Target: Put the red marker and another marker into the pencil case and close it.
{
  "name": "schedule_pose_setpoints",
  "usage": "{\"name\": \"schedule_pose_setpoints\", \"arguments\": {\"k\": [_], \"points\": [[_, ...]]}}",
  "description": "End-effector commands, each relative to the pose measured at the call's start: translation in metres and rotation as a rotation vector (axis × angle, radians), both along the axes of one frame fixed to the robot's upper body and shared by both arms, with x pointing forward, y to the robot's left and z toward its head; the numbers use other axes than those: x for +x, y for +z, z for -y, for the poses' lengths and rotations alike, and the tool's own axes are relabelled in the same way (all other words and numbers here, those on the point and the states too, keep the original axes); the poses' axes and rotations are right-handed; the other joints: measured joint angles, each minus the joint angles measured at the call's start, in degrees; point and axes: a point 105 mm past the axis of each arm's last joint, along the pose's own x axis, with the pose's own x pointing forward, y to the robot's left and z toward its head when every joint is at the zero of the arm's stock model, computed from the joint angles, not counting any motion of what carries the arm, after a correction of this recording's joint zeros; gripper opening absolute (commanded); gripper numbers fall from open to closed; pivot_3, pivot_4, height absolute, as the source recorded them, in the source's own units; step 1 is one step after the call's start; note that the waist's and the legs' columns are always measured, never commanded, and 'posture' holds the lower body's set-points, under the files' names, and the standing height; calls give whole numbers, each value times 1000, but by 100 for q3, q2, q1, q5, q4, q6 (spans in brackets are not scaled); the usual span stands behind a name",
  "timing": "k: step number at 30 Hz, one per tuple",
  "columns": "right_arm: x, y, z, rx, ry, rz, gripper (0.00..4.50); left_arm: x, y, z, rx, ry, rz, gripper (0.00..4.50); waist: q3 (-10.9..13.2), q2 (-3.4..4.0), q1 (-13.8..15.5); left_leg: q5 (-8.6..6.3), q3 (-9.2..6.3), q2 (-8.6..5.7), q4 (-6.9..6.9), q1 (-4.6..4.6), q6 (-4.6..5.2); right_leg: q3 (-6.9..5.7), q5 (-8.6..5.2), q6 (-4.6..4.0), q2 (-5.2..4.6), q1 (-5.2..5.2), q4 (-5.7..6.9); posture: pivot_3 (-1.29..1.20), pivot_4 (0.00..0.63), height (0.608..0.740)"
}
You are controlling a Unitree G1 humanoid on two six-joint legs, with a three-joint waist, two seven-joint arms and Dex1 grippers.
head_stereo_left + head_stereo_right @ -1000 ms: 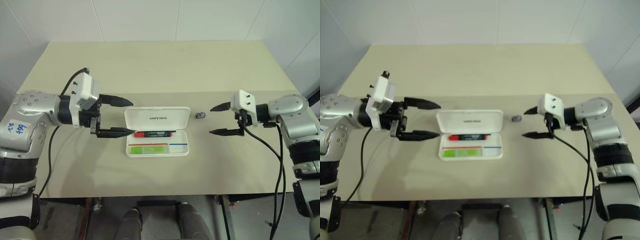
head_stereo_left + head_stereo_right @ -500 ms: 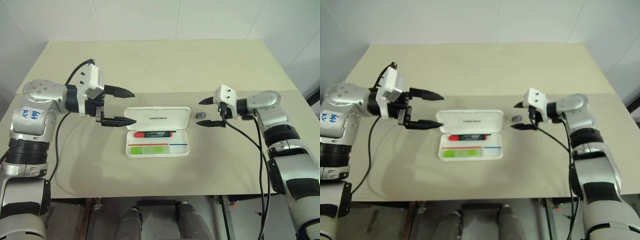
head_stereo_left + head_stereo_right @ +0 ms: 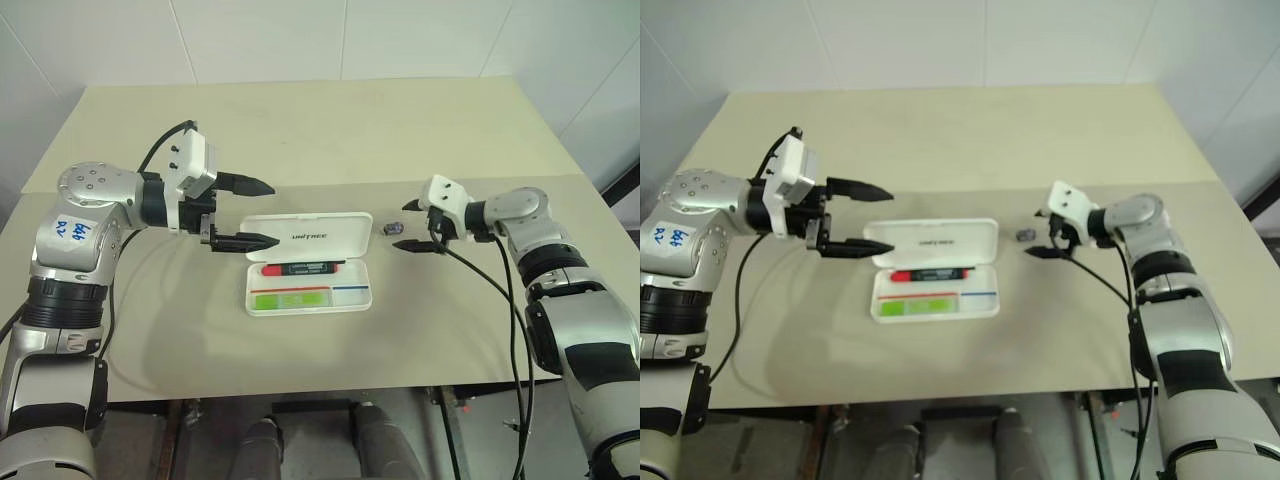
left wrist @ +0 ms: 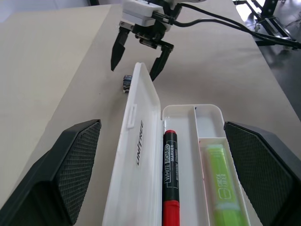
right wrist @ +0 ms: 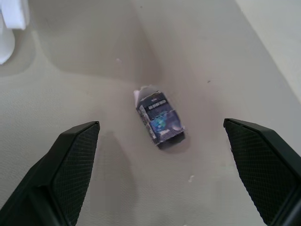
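On your beige bench [image 3: 300, 130] the pencil case [image 3: 309, 273] lies open, its lid [image 3: 310, 235] tipped back on the far side and the tray toward you. You can see the red marker [image 3: 304, 268] already lying in the tray's long rear compartment, red cap toward your left, and the lime-green highlighter [image 3: 287, 299] in the front compartment beside a small bare section at the right end. Your left gripper [image 3: 254, 213] hovers just beside the left end of the case with its fingers spread wide and nothing between them; its lower fingertip sits close to the lid's left corner, and you cannot tell whether it touches. Your right gripper [image 3: 405, 226] is also spread wide and holds nothing, aimed at a small dark wrapped lump [image 5: 159, 119] that lies on the bench just off the case's right end, between the two fingers in the right wrist view.
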Motion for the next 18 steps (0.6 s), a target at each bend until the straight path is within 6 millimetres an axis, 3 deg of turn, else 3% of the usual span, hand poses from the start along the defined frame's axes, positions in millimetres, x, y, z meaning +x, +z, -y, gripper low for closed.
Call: {"name": "schedule_pose_setpoints", "arguments": {"k": [1, 9, 12, 18], "points": [[4, 16, -10, 11, 22, 59, 4478, 1, 16, -1, 5, 13, 63, 4500, 0, 0, -1, 1, 0, 0, 0, 0, -2, 0, 0, 0, 0, 0, 1, 0, 150, 740], [7, 13, -22, 20, 33, 68, 4478, 0, 15, 4, 3, -1, 58, 4500, 0, 0, 2, 2, -2, -1, 0, 0, -3, 0, 0, 0, -1, 0, 2, 0, 150, 740], [8, 13, -23, 18, 21, 68, 3831, 0, 16, 5, 0, -5, 58, 4500, 0, 0, 1, 2, -2, -1, 0, 0, -3, 0, 0, 0, 0, 0, 3, 0, 150, 740], [9, 10, -20, 10, 1, 37, 1668, -1, 17, 6, -5, -12, 58, 4500, 0, 0, -1, 2, -2, -1, 0, 0, -3, 0, 0, 0, 0, 0, 3, 0, 150, 740]]}}
